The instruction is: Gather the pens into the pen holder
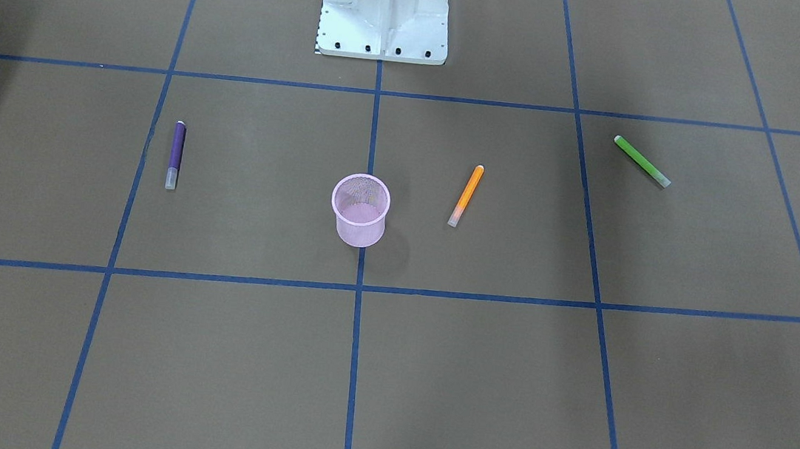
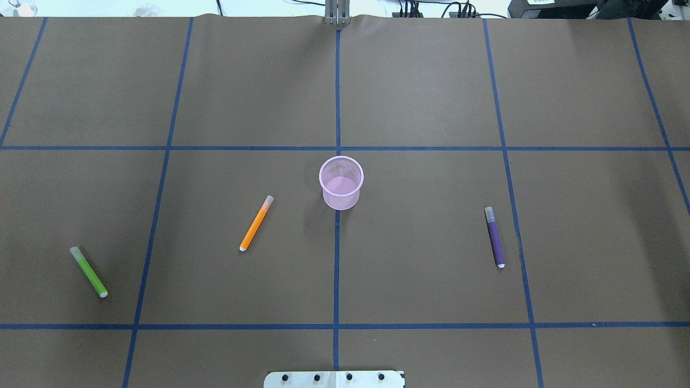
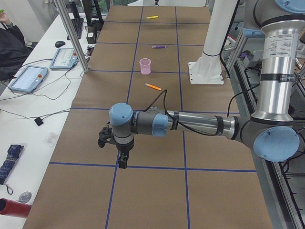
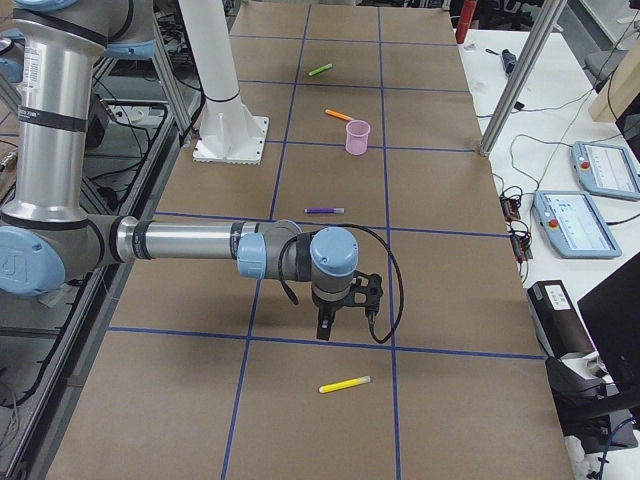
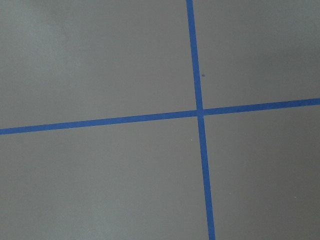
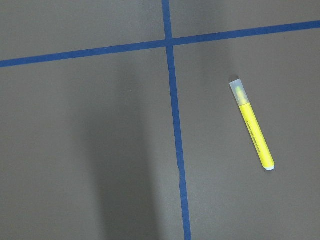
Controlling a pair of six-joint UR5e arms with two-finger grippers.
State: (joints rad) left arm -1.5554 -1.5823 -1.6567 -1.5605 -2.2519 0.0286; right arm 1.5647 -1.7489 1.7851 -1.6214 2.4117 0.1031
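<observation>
Bright, even, diffuse light from overhead. Faint soft shadow beside pen holder (image 1: pixel 360 209); broad dim shadow band across table (image 6: pixel 250 210) in rt wrist view. Pics sharp throughout.

Brown table cover (image 2: pixel 431 81), blue tape grid (image 2: pixel 337 258); teach pendant (image 3: pixel 28 78), folded umbrella (image 3: pixel 12 160) on side bench (image 3: pixel 28 124).

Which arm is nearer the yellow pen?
Right. The right arm hangs its jaws close by the yellow pen, which its wrist camera shows. The left arm is at the opposite end of the table, beyond the cup.
</observation>
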